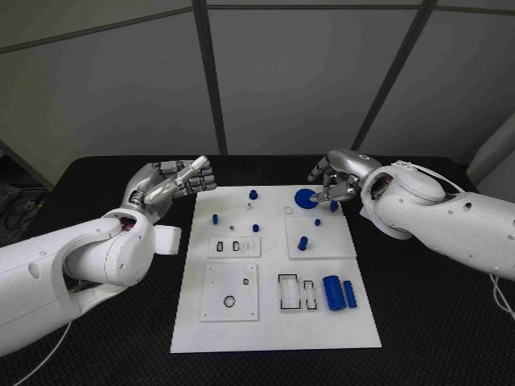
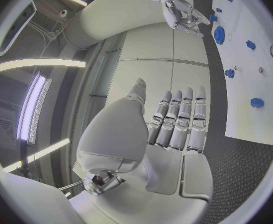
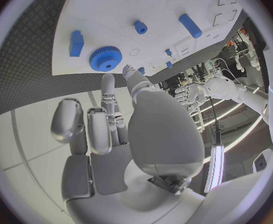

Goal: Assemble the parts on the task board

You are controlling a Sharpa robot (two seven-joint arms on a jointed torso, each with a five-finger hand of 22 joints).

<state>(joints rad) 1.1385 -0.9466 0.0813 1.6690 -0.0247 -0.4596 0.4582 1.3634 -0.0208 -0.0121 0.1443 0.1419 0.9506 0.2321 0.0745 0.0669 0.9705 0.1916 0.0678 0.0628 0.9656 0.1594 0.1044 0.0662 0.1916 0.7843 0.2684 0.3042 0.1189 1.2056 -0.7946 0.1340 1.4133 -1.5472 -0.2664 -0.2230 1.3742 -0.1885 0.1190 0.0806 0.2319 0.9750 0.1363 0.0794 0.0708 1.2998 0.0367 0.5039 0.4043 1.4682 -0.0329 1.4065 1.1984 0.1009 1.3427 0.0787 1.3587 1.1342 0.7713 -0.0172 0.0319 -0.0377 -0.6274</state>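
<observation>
Right hand (image 1: 336, 178) up at the far edge of the task board (image 1: 275, 334), fingers loosely curled and spread, nothing in it, hovering just over the blue gear (image 1: 307, 198) at the board's far right corner. Left hand (image 1: 170, 182) off the board's far left corner, above the black tabletop (image 1: 443, 322), fingers straight and close together, holding nothing too. Small blue pegs (image 1: 254, 194) standing around the far half, two blue cylinders (image 1: 334, 293) lying near right.
</observation>
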